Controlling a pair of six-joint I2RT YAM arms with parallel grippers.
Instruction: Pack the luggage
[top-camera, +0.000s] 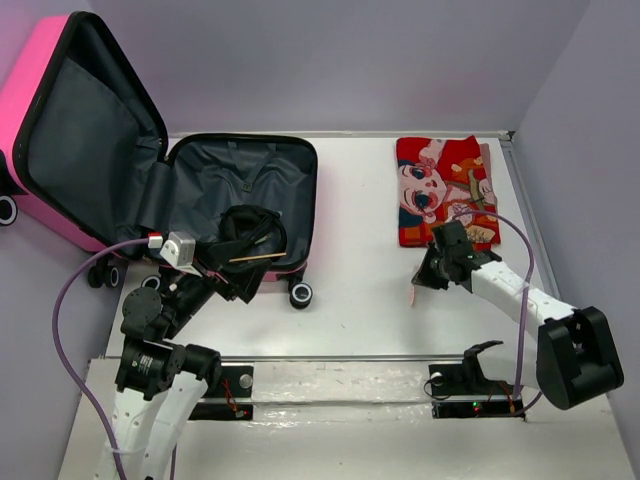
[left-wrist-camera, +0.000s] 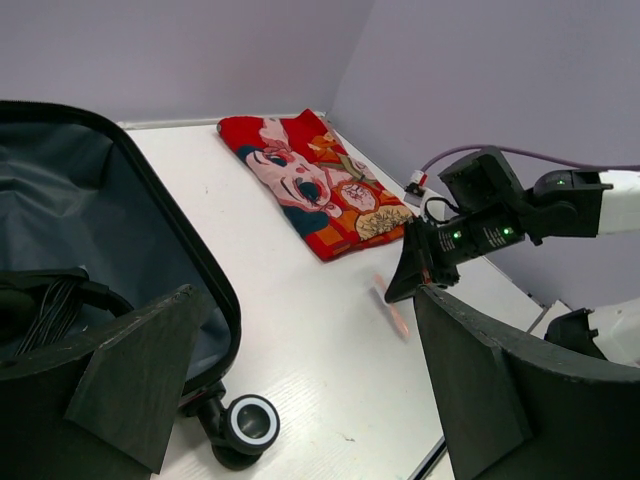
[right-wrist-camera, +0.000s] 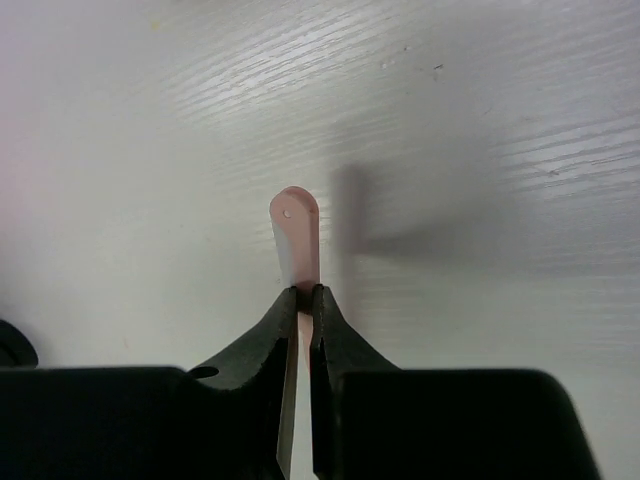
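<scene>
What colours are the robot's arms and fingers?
The left arm and right arm have white tubes and chunky black joints. A purple cable loops from each. The fingers are flat black wedges, and little green lights glow on the right wrist.

Luggage (top-camera: 28, 110): hot-pink hard shell, smooth glossy plastic.
Lining (top-camera: 240, 170): dark grey fabric, matt, creased.
Wheel (left-wrist-camera: 250, 422): black plastic, pale hub, slight sheen.
Table (right-wrist-camera: 450, 100): white, matt, fine wood-grain texture.
Folded cloth (top-camera: 443, 190): red printed textile, soft, matt.
Pink strip (right-wrist-camera: 296, 235): thin translucent plastic, smooth.
Right gripper (right-wrist-camera: 302, 295): jaws matt black plastic.
</scene>
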